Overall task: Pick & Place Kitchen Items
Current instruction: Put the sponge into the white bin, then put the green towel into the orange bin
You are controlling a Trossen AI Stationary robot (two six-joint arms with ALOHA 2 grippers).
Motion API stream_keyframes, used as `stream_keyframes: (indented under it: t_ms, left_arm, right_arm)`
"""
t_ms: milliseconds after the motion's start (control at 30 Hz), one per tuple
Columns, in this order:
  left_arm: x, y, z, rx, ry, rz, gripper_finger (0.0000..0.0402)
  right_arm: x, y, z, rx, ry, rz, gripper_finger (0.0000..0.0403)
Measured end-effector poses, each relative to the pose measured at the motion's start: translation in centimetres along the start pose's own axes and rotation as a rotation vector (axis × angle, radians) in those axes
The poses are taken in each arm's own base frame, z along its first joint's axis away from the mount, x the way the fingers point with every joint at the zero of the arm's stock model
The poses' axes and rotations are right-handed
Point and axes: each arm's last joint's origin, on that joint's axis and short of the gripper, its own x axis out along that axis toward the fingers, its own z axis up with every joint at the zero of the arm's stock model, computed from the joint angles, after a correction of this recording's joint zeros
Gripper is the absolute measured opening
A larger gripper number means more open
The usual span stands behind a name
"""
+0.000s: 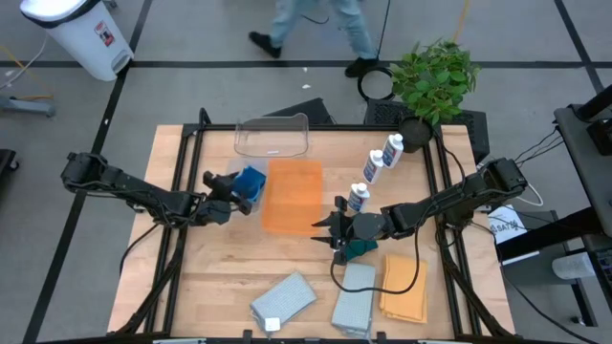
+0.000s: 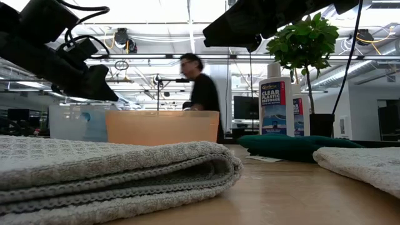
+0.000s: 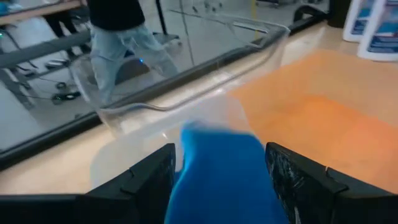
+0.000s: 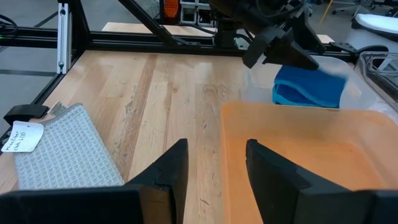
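My left gripper (image 1: 232,194) is shut on a blue sponge (image 1: 251,181) at the left side of a translucent orange bin (image 1: 293,196); the sponge also shows in the right wrist view (image 4: 308,88). My right gripper (image 1: 328,227) is open and empty at the bin's right near corner, its fingers (image 4: 174,165) over the bin's edge. A dark green pad (image 1: 360,249) lies flat on the table under the right wrist. Three white bottles (image 1: 373,170) stand upright right of the bin. Grey cloths (image 1: 284,298) and an orange cloth (image 1: 404,287) lie near the front edge. My left gripper pinches the blue sponge (image 3: 217,177) between its two fingers (image 3: 149,180), which stand on its two opposite sides. The fingers slant down from the table's left. The sponge sticks out ahead of the fingertips toward the orange bin; whether it is clear of the table, I cannot tell.
A clear plastic tub (image 1: 273,137) stands at the far edge behind the sponge. A green potted plant (image 1: 435,76) stands at the far right corner. A person walks beyond the table's far side (image 2: 201,87). Bare wood lies at the front left (image 1: 206,277).
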Motion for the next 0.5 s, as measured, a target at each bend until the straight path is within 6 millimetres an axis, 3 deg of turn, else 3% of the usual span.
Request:
stream_keyframes:
  t_ms: [267,500]
  left_arm:
    - [-0.1,-0.1,0.1,-0.032,-0.010,-0.007,0.0255]
    - [-0.7,-1.2,1.1,-0.027,-0.051,-0.147,0.0255]
  right_arm:
    - [0.0,0.0,-0.1,-0.002,0.006,0.000,0.0130]
    - [0.0,0.0,-0.1,-0.002,0.007,-0.001,0.0130]
